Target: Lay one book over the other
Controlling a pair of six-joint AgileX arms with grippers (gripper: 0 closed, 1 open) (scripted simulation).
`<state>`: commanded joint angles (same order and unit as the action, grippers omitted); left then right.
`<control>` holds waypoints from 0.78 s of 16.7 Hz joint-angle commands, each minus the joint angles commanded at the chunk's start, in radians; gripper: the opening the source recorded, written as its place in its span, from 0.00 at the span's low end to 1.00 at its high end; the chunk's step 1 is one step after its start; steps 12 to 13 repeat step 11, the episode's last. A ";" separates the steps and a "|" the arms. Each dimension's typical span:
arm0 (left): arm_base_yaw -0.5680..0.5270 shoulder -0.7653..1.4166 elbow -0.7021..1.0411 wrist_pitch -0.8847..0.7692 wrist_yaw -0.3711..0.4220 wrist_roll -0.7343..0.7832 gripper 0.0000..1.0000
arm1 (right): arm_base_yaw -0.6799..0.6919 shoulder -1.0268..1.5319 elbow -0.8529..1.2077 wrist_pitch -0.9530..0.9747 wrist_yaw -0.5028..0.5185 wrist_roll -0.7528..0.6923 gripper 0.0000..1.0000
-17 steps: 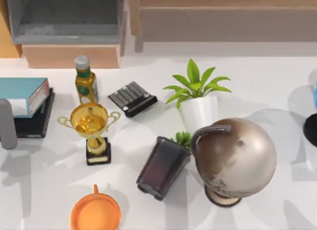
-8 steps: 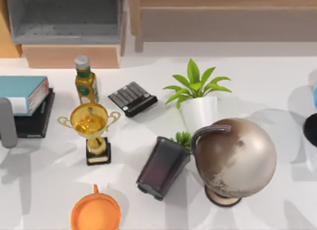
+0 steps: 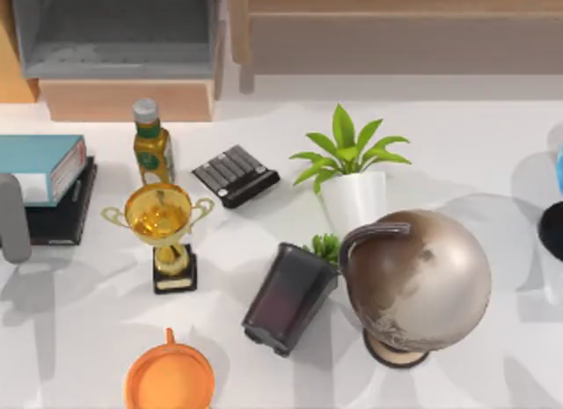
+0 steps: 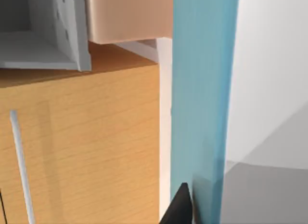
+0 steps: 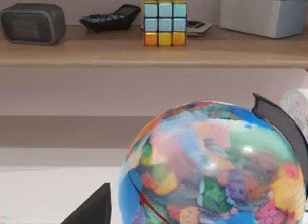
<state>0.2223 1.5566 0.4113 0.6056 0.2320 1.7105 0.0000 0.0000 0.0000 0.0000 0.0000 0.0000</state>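
Top view: teal book [image 3: 40, 167] has shifted slightly up-left and rests on the black book [image 3: 62, 211] at the table's left edge; stacking looks complete. Left gripper's [image 4: 179, 207] jaw state cannot be told.

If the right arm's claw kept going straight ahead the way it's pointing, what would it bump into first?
Most likely the colourful globe, which sits right in front of the right gripper in the right wrist view. Behind it stands a wooden shelf with a puzzle cube. How near the globe is, I cannot tell.
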 joint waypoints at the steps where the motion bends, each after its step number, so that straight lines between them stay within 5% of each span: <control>1: 0.000 0.000 0.000 0.000 0.000 0.000 0.68 | 0.000 0.000 0.000 0.000 0.000 0.000 1.00; 5: 0.000 0.000 0.000 0.000 0.000 0.000 0.98 | 0.000 0.000 0.000 0.000 0.000 0.000 1.00; 13: 0.000 0.000 0.000 0.000 0.000 0.000 1.00 | 0.000 0.000 0.000 0.000 0.000 0.000 1.00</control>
